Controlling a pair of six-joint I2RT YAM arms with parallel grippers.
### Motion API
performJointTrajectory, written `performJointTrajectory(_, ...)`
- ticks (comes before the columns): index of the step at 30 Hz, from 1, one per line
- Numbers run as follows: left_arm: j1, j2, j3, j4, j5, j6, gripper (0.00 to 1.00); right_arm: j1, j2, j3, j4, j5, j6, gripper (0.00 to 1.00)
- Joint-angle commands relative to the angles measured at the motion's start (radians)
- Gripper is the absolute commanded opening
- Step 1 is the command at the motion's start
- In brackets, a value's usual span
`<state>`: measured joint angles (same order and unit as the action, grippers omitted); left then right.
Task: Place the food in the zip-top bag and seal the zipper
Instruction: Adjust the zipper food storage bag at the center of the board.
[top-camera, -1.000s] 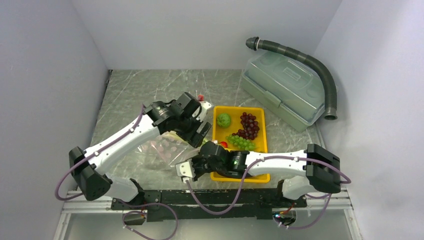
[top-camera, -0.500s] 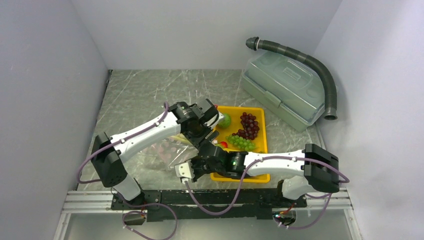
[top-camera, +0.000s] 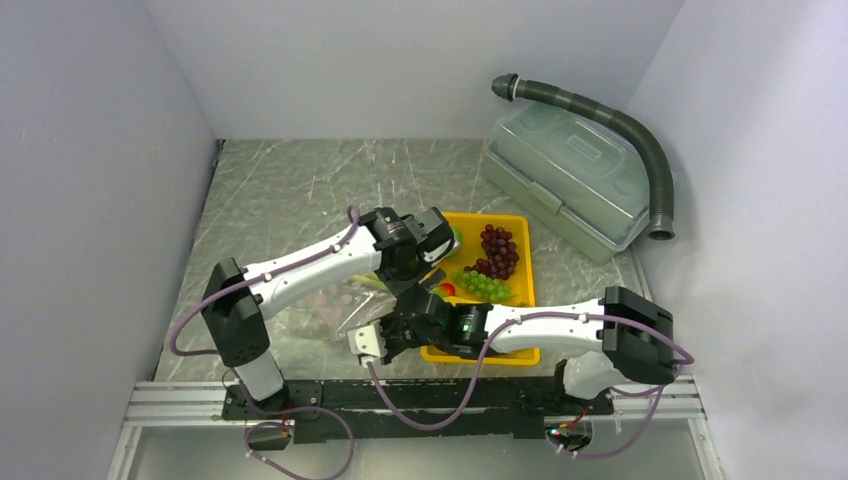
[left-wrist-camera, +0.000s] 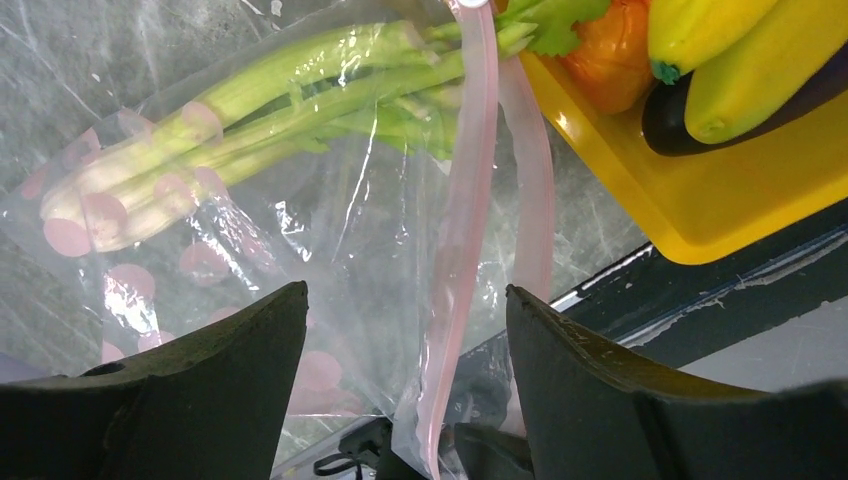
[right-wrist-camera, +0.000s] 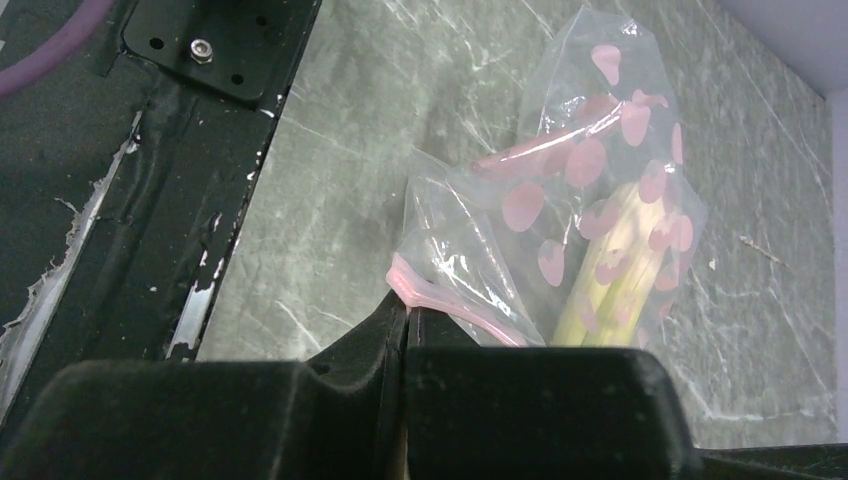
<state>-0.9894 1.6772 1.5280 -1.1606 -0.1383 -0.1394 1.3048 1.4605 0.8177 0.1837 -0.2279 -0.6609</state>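
— Where does the zip-top bag (top-camera: 320, 305) lie?

— On the counter (top-camera: 280, 190), just left of the yellow tray (top-camera: 520, 220), with its mouth turned toward the tray. The right arm's fingers (right-wrist-camera: 405, 320) are clenched on one end of the zipper (right-wrist-camera: 440, 295). The pink strip is pinched between their tips, and the bag bulges up behind it.

— And the other arm?

— The left arm's fingers (left-wrist-camera: 210, 390) are spread wide and grasp nothing. They hover over the bag's mouth. In the wrist view the zipper runs down through the gap between them, and whether it touches either finger cannot be told.

— Where is the food?

— The green leafy stalks (left-wrist-camera: 250, 110) lie inside the bag, with their leafy tips at the mouth, beside the tray. The bananas (left-wrist-camera: 740, 60), eggplant (left-wrist-camera: 670, 115) and pepper (left-wrist-camera: 610, 50) sit together in the tray's near corner. The green grapes (top-camera: 482, 285) and dark red grapes (top-camera: 497, 250) lie farther back in the tray.
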Motion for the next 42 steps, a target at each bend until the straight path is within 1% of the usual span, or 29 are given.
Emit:
performJointTrajectory(1, -0.017, 0.044, 0.053, -0.048, -0.062, 0.001, 0.77, 0.008, -0.001, 0.023, 0.062, 0.013, 0.01, 0.0)
performJointTrajectory(8, -0.05, 0.101, 0.08, -0.09, -0.151, -0.013, 0.72, 0.008, -0.011, 0.008, 0.081, 0.018, 0.016, 0.0)
performJointTrajectory(10, -0.063, 0.122, 0.091, -0.108, -0.176, -0.016, 0.69, 0.01, -0.014, 0.006, 0.084, 0.018, 0.018, 0.0)
performJointTrajectory(15, -0.072, 0.157, 0.104, -0.142, -0.207, -0.02, 0.56, 0.011, -0.02, 0.0, 0.09, 0.018, 0.02, 0.0)
performJointTrajectory(18, -0.073, 0.162, 0.11, -0.159, -0.219, -0.026, 0.44, 0.011, -0.028, -0.008, 0.098, 0.021, 0.022, 0.0)
performJointTrajectory(21, -0.074, 0.168, 0.107, -0.172, -0.229, -0.031, 0.29, 0.012, -0.033, -0.015, 0.106, 0.029, 0.027, 0.0)
performJointTrajectory(23, -0.073, 0.171, 0.099, -0.178, -0.231, -0.032, 0.17, 0.013, -0.037, -0.021, 0.112, 0.034, 0.033, 0.0)
performJointTrajectory(24, -0.072, 0.173, 0.099, -0.181, -0.235, -0.036, 0.07, 0.013, -0.04, -0.025, 0.116, 0.037, 0.038, 0.0)
performJointTrajectory(25, -0.073, 0.17, 0.103, -0.186, -0.244, -0.04, 0.0, 0.014, -0.041, -0.029, 0.12, 0.041, 0.042, 0.0)
performJointTrajectory(30, -0.072, 0.144, 0.131, -0.204, -0.274, -0.051, 0.0, 0.017, -0.059, -0.042, 0.132, 0.069, 0.074, 0.01)
performJointTrajectory(31, -0.072, 0.138, 0.133, -0.204, -0.284, -0.054, 0.0, 0.016, -0.068, -0.046, 0.135, 0.077, 0.079, 0.05)
performJointTrajectory(33, -0.072, 0.119, 0.135, -0.195, -0.291, -0.058, 0.0, 0.016, -0.083, -0.054, 0.144, 0.096, 0.093, 0.19)
performJointTrajectory(35, -0.072, 0.096, 0.133, -0.175, -0.292, -0.059, 0.0, 0.016, -0.1, -0.051, 0.131, 0.112, 0.105, 0.28)
performJointTrajectory(38, -0.07, 0.06, 0.126, -0.151, -0.304, -0.06, 0.0, 0.016, -0.134, -0.042, 0.094, 0.142, 0.135, 0.35)
performJointTrajectory(42, -0.062, 0.01, 0.11, -0.119, -0.324, -0.057, 0.0, 0.016, -0.205, -0.071, 0.091, 0.182, 0.171, 0.4)
